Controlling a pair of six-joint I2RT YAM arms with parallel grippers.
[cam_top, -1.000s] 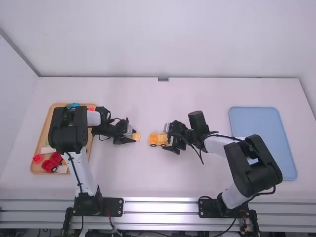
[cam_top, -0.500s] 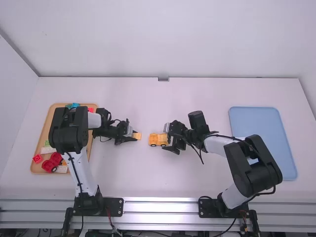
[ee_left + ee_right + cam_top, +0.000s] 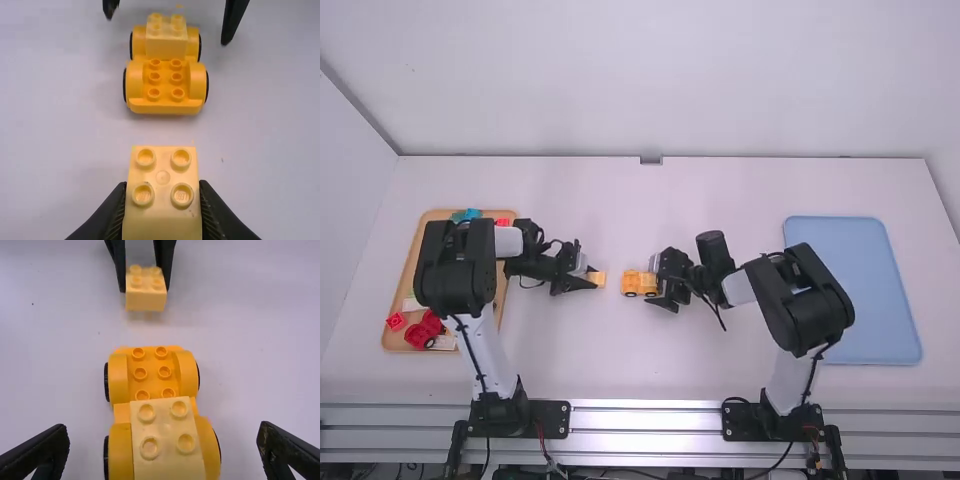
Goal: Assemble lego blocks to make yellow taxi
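Observation:
My left gripper is left of the table's middle, shut on a pale yellow brick. In the left wrist view the brick sits studs up between the fingertips of my left gripper. The orange-yellow car base stands on its wheels at the middle, a short gap from that brick. Another pale yellow brick is on one end of the car base; studs show at the other end. My right gripper stands open at the bricked end, and in the right wrist view my right gripper has its fingers apart around the car.
A wooden tray at the left holds red, teal and other pieces, including a red wheeled piece; the left arm reaches over it. A blue tray lies at the right, partly behind the right arm.
The right arm's elbow and upper links have swung left and closer to the middle, while its gripper has barely shifted. The left arm, still holding its brick, has hardly moved.

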